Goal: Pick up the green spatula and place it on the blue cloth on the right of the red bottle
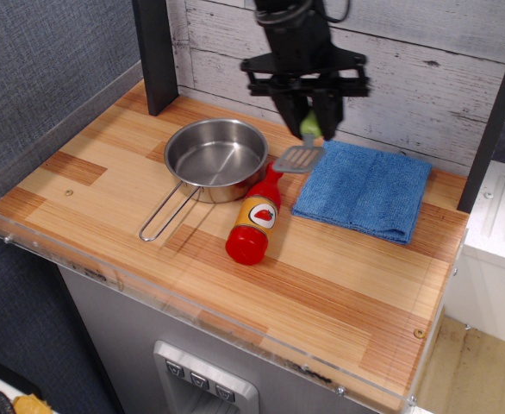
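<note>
observation.image looks down on a wooden desk (321,285) with a clear plastic rim along its front edge and a whitewashed plank wall (425,78) behind it. The black gripper (311,126) hangs above the back of the desk, its jaws clenched on the light-green handle of the green spatula (304,147); the handle points up between the jaws and the grey slotted blade juts out below to the left, held in the air. From this angle the blade appears just above the neck of the red bottle (256,216) and at the left edge of the blue cloth (364,190), without touching either as far as can be told. The red bottle lies on its side on the desk, neck toward the back, its base toward the front; its yellow-orange oval label carries a red shape, and no writing on it can be read. Just left of the bottle sits a steel pan (215,158), its wire handle reaching toward the front left. The blue cloth lies flat to the right of the bottle, near the wall
</note>
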{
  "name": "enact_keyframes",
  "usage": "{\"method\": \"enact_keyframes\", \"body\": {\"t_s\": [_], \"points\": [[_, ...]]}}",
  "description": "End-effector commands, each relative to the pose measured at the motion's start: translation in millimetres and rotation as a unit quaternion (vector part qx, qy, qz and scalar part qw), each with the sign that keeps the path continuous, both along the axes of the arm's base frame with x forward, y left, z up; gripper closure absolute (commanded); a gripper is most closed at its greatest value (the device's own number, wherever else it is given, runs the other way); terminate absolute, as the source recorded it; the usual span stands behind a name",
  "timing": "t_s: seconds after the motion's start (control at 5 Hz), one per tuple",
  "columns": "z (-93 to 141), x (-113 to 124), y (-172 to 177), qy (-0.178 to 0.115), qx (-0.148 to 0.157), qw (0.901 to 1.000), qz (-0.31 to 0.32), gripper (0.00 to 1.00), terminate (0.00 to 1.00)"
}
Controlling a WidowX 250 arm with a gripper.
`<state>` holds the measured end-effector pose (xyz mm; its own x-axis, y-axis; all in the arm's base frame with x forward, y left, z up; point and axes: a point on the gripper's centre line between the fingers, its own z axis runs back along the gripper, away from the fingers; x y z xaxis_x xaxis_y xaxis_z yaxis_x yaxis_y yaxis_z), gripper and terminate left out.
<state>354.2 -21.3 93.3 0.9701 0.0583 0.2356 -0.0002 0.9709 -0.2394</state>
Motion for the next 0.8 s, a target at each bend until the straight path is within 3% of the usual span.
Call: {"method": "enact_keyframes", "body": {"t_s": [0.0,0.4,0.6], "points": [[2.9,-26.5,-8.8,-0.023,-0.005,0.9997,-0.010,1.00,0.00],[-31.5,-22.0,-4.2,-0.027,-0.005,0.9994,0.022,1.00,0.00],[-45.8,-13.2,-6.9,-0.052,-0.014,0.9979,0.038,1.00,0.00]]}}
